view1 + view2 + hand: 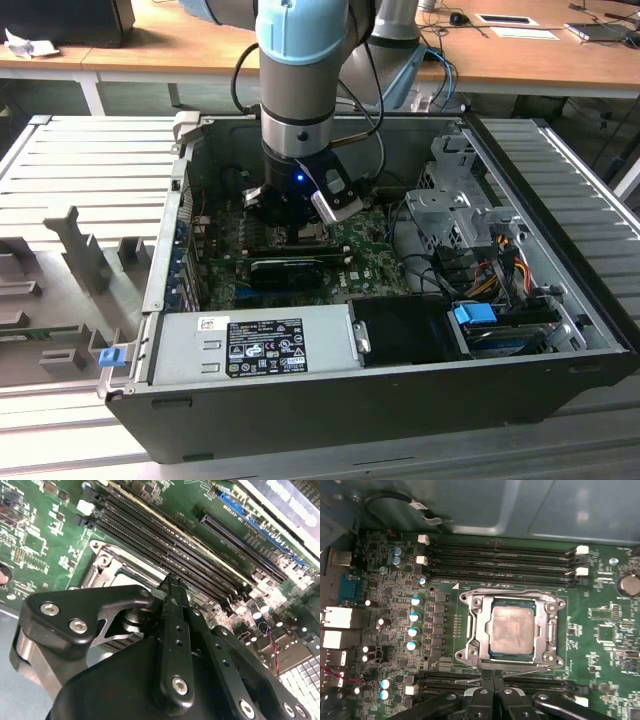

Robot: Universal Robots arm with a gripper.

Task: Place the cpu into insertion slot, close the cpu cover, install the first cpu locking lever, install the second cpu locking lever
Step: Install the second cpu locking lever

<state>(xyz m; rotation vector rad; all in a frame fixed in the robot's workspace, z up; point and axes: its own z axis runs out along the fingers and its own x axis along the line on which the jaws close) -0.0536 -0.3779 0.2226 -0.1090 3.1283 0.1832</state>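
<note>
In the first wrist view the pale tan-silver cpu [512, 632] lies flat in the insertion slot [551, 656] on the green motherboard. The cpu cover [479, 630] is down around it, its square opening framing the chip. A thin metal locking lever [532, 669] runs along the slot's edge nearest my gripper, and another lever [510, 589] lies along the opposite edge. My gripper [492, 680] is shut, its black fingertips together right at the nearer lever; whether they touch it I cannot tell. In the second wrist view the shut gripper [172, 587] hides most of the slot [107, 565]. The exterior view shows the gripper [295, 215] low inside the case.
Long black memory slots [500, 562] flank the socket on both sides. A black card [290, 268] lies just in front of the gripper in the exterior view. The power supply [250, 345], a drive cage [450, 200] and bundled cables [500, 260] crowd the open case.
</note>
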